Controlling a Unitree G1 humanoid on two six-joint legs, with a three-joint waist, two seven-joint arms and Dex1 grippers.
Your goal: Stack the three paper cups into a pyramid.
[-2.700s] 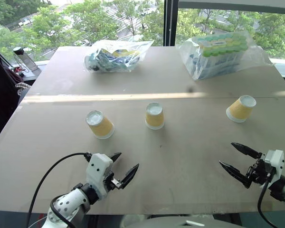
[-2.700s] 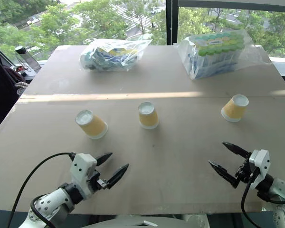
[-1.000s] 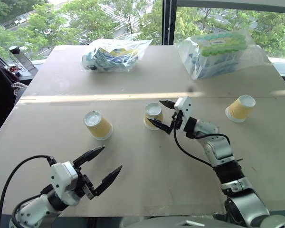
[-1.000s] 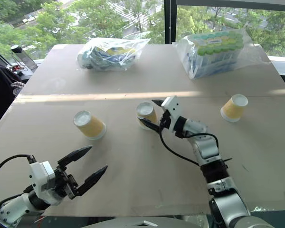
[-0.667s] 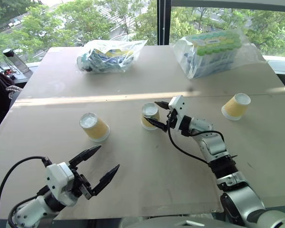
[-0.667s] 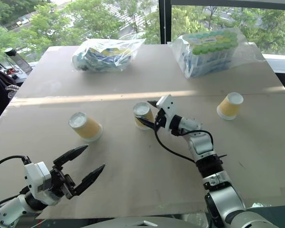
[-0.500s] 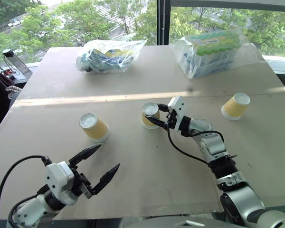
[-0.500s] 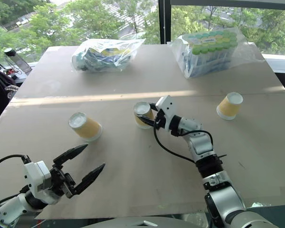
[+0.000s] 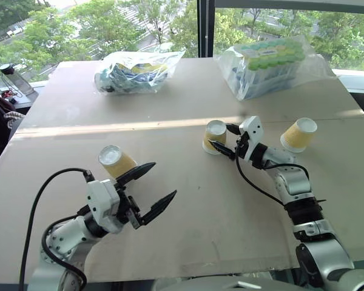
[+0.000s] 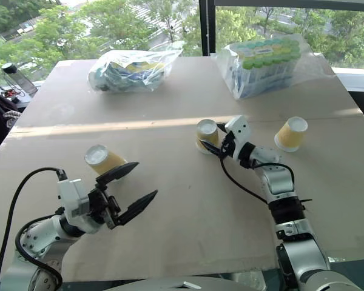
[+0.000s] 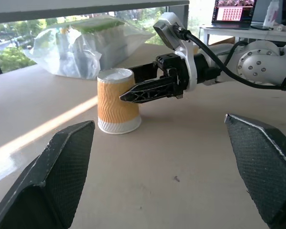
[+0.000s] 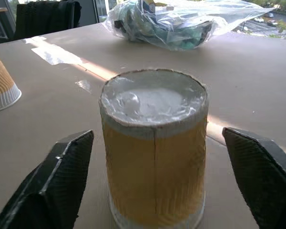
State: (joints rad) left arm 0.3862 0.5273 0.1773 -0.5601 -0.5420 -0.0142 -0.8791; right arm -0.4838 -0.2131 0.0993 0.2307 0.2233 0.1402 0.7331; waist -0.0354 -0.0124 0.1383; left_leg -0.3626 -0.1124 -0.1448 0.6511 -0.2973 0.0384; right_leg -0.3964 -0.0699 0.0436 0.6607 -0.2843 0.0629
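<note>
**A:** Nearest me, my left end effector [image 9: 150, 193] is hovering over the worktop [image 9: 218, 212], fingers spread wide with nothing in them, just short of the left cup [image 9: 115, 162], which is sitting upside down.

**B:** And the right one?

**A:** My right end effector [image 9: 227, 140] is standing wide open around the middle cup [image 9: 215, 136], one finger on each side; from the wrist view I'm seeing gaps on both sides, so it isn't gripping. That cup is upside down too, well apart from the left cup. The third cup [image 9: 298, 134] is sitting farther to the right, near the arm.

**B:** How are you handling this step?

**A:** I'm judging the base needs two cups side by side, so I'm aiming to back my open right end effector away from the middle cup, which I've already moved to the right and let go, and leave it standing. Beyond them, the two bags [image 9: 138, 71] are lying well clear.
</note>
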